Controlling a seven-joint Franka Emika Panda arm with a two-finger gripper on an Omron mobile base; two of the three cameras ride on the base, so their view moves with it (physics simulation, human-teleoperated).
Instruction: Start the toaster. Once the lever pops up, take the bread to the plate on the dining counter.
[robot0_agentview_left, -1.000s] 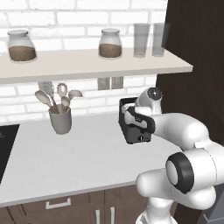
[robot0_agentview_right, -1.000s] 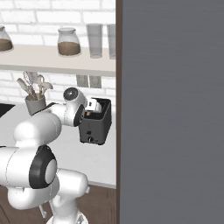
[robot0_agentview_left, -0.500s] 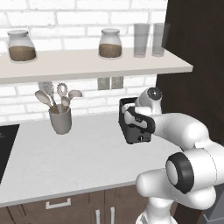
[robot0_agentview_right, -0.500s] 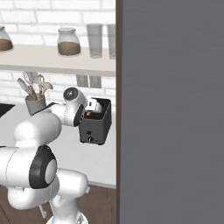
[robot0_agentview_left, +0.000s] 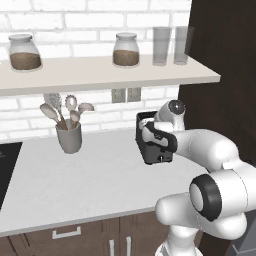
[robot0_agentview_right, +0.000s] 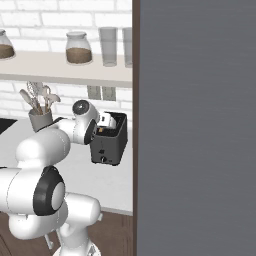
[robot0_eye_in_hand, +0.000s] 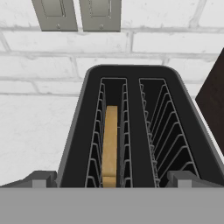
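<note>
The black toaster (robot0_agentview_left: 156, 151) stands on the white counter under the brick wall, close to a dark side panel. In the hand view I look straight down into the toaster (robot0_eye_in_hand: 131, 87). The golden-brown bread (robot0_eye_in_hand: 110, 144) sits low in its left slot, and the right slot holds nothing. My gripper (robot0_eye_in_hand: 111, 181) hovers just above the toaster's near end, open, with the left fingertip by the body's left edge, the right one over the right slot's side of the top, and nothing between them. The right base view has the gripper (robot0_agentview_right: 106, 122) over the toaster (robot0_agentview_right: 109, 147). The plate and the dining counter are out of view.
A grey utensil cup (robot0_agentview_left: 69, 136) with spoons stands to the left on the counter. Above runs a shelf (robot0_agentview_left: 100, 75) with jars and glasses. Two wall outlets (robot0_eye_in_hand: 78, 13) sit behind the toaster. A tall dark panel (robot0_agentview_left: 225, 75) closes off the right side.
</note>
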